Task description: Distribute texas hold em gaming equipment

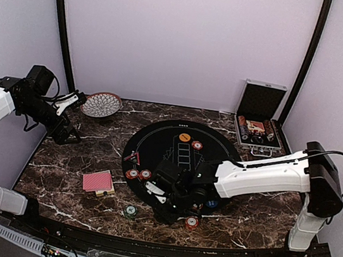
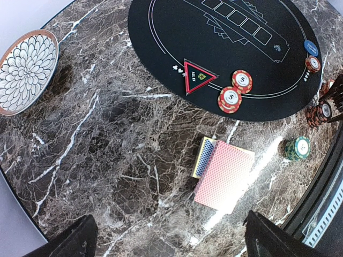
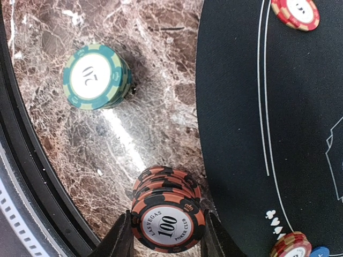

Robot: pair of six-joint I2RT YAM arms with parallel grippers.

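Near six o'clock of the black felt mat point(image 1: 158, 133), just off its rim on the marble table point(image 1: 72, 153), the right claw point(image 3: 168, 215) is clenched on the orange chip stack point(image 3: 167, 227). One finger presses each side of the top chip marked 100, and the chips beneath lean out of line. The step in hand looks like dealing chips out to a player's place. The next move calls for a level, steady carry, since a single smooth disc pinched by its edges could tilt. The left claw point(image 2: 170, 219) hangs released and empty out at ten o'clock, near the patterned bowl point(image 2: 24, 72). A green chip stack point(image 3: 96, 76) stands at seven o'clock, apart from the orange one, and the red-backed cards point(image 2: 224, 176) lie at eight. The chips look hard and glossy with striped edges — the cards thin, flat and finely patterned, the marble polished and reflective.
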